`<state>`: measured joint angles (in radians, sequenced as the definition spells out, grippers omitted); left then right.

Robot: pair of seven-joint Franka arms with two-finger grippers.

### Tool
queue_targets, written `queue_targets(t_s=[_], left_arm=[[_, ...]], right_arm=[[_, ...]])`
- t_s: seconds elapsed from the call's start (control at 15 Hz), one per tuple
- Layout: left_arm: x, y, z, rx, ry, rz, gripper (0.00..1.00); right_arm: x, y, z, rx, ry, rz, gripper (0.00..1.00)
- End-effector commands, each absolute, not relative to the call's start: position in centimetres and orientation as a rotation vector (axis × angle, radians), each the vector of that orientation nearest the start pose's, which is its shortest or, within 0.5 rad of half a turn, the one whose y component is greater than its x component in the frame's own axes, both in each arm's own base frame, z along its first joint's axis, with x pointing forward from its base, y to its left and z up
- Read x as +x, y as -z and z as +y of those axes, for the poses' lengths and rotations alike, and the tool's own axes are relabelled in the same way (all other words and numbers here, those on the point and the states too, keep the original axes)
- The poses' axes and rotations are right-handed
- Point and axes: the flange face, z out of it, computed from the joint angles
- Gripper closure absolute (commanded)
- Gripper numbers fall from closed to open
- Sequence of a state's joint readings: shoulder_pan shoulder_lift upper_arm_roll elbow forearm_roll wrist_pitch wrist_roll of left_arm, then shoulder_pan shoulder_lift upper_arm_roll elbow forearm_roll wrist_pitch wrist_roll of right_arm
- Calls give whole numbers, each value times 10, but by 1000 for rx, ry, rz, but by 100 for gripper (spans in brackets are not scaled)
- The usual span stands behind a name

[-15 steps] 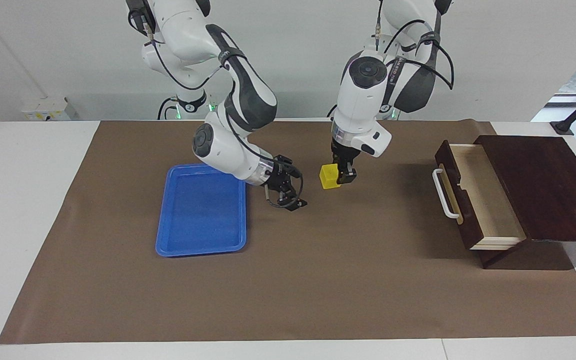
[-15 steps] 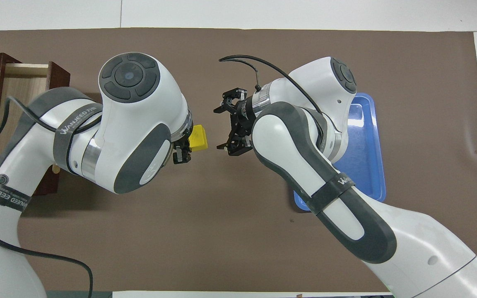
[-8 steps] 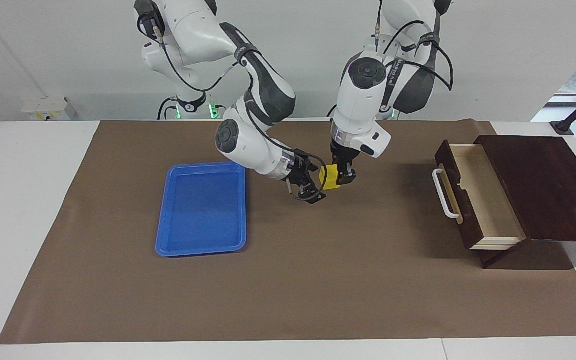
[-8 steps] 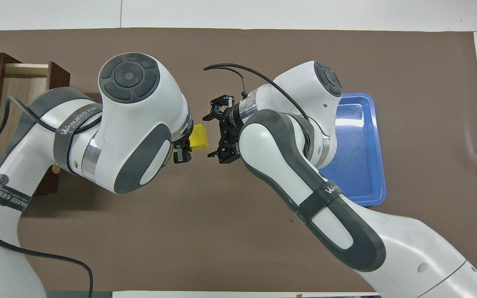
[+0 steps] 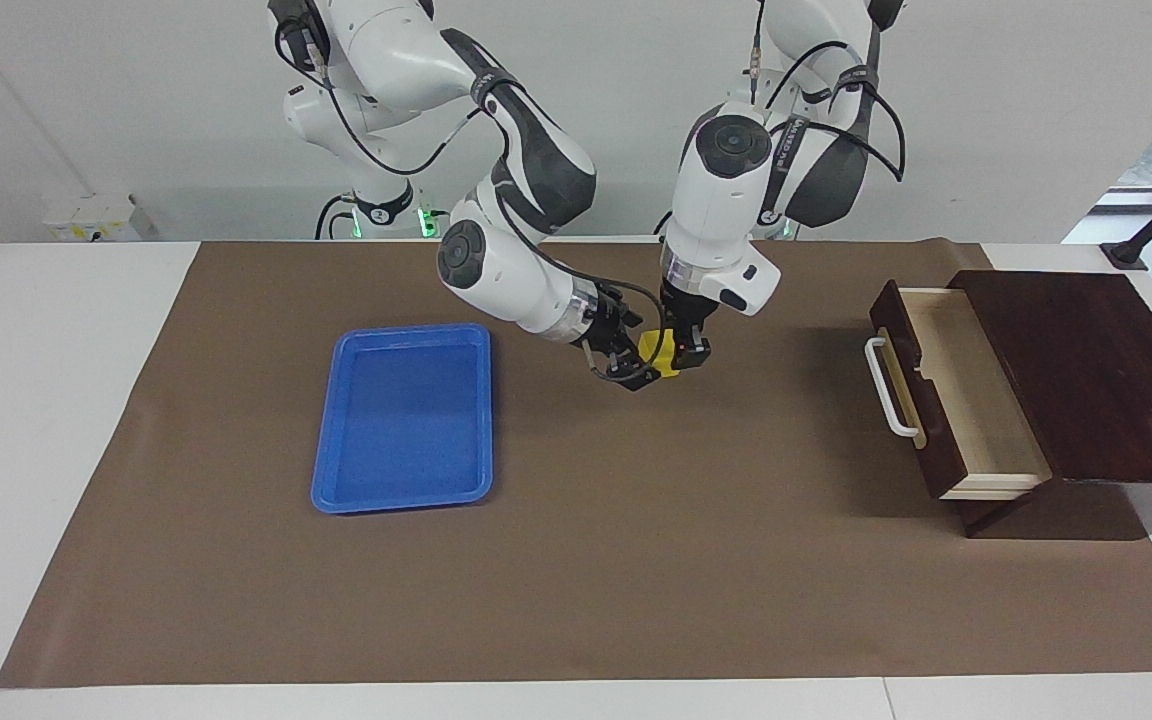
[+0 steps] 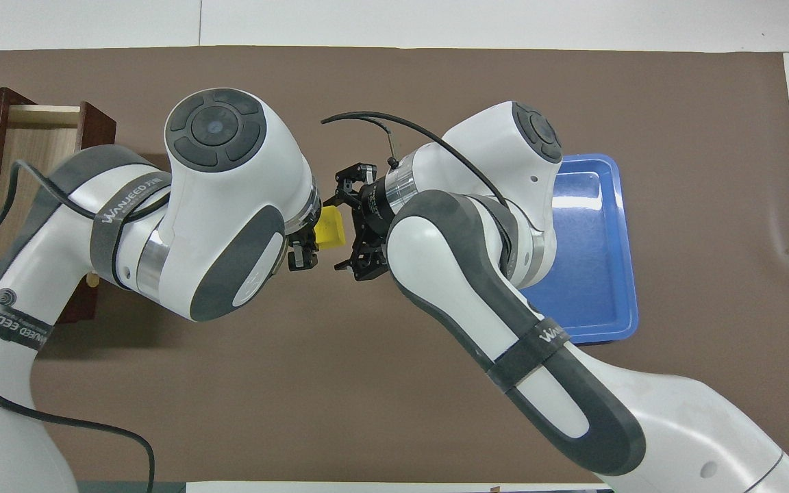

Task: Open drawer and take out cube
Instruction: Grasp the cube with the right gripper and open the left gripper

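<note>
Drawer [image 5: 946,400] pulled open, right of frame | cube [image 5: 658,352] mid-frame, up off the mat, pinched by left claw [image 5: 688,352] | right claw [image 5: 633,362] spread around it, seemingly not touching | risk: cube drops if left lets go early

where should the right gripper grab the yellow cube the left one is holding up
Take the yellow cube by the two flat faces that the left gripper leaves bare. That gripper is shut on it from above, over the brown mat, so top and one pair of sides are taken. The open right gripper best comes slanting down, from the blue tray end, jaws straddling the cube.
</note>
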<state>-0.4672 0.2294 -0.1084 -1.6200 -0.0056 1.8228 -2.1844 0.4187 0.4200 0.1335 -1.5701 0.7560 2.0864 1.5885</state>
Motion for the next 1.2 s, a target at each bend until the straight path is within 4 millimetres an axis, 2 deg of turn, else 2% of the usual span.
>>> queue_targets(t_s=[0.0,0.13,0.27,0.33,0.47,0.53,0.93,1.0,1.07,1.13], left_arm=[[523,-488,-339,2167,56,2283,100],[523,-488,-339,2167,56,2283,100],[523,-489,-339,2166,55,2282,100],[523,-489,-339,2166,55,2282,100],[523,-489,-339,2166,55,2282,100],[523,-489,-339,2166,55,2282,100],[525,-492,-335,2171,49,2289,100],[527,-493,-333,2168,49,2294,91],[528,-494,-332,2172,49,2297,54],[531,-498,-329,2169,50,2304,5]], right_arm=[[571,-429,383,-2041,-774,1639,0],[569,-424,382,-2056,-766,1631,2],[569,-426,381,-2055,-765,1630,14],[570,-426,380,-2054,-764,1631,29],[570,-425,379,-2053,-768,1634,93],[572,-426,377,-2049,-767,1637,100],[576,-428,371,-2051,-766,1625,100],[577,-429,371,-2049,-765,1626,100],[577,-429,370,-2048,-764,1627,100],[578,-430,369,-2046,-763,1627,100]])
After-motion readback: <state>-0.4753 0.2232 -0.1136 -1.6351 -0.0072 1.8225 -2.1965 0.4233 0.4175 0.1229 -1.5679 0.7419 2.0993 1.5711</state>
